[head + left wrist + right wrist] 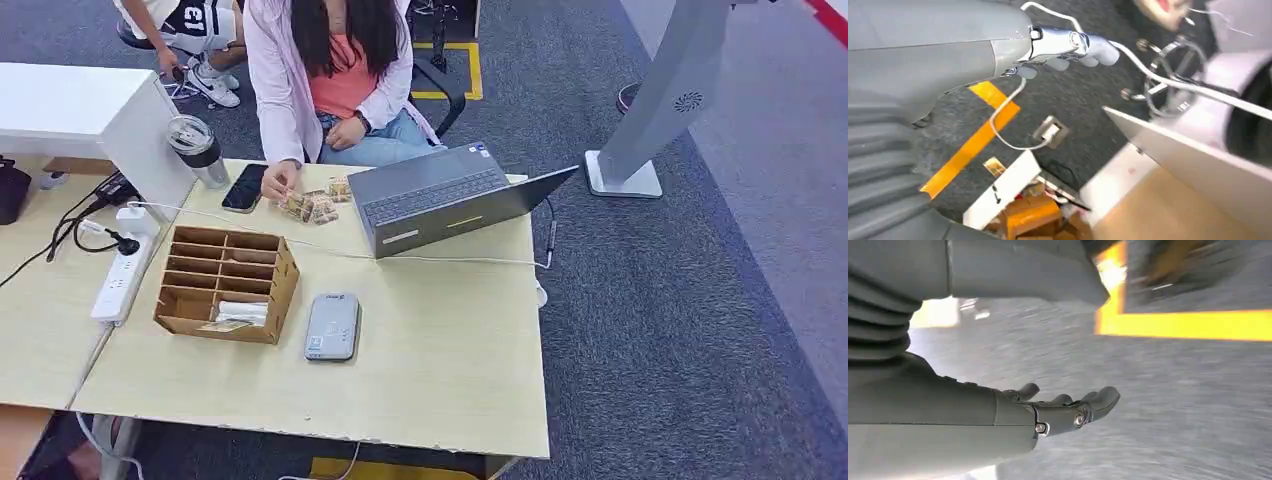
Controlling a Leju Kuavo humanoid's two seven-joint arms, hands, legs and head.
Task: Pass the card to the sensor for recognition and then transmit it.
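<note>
Several small brownish cards (315, 205) are lying on the pale surface (440, 340), just beside a seated person's hand (277, 183) and the laptop (440, 198). The grey sensor (332, 326) is sitting beside the cardboard organiser (228, 282), whose nearest slots are holding white items. The left hand (1068, 50) and right hand (1068, 407) are hanging spread, holding nothing.

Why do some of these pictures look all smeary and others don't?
Head view: sharp and evenly lit, the laptop and card reader crisp. Right wrist view: floor streaked with blur, yellow tape glaring, the right hand fairly clear. Left wrist view: left hand fairly sharp, the rest soft and blurry.
</note>
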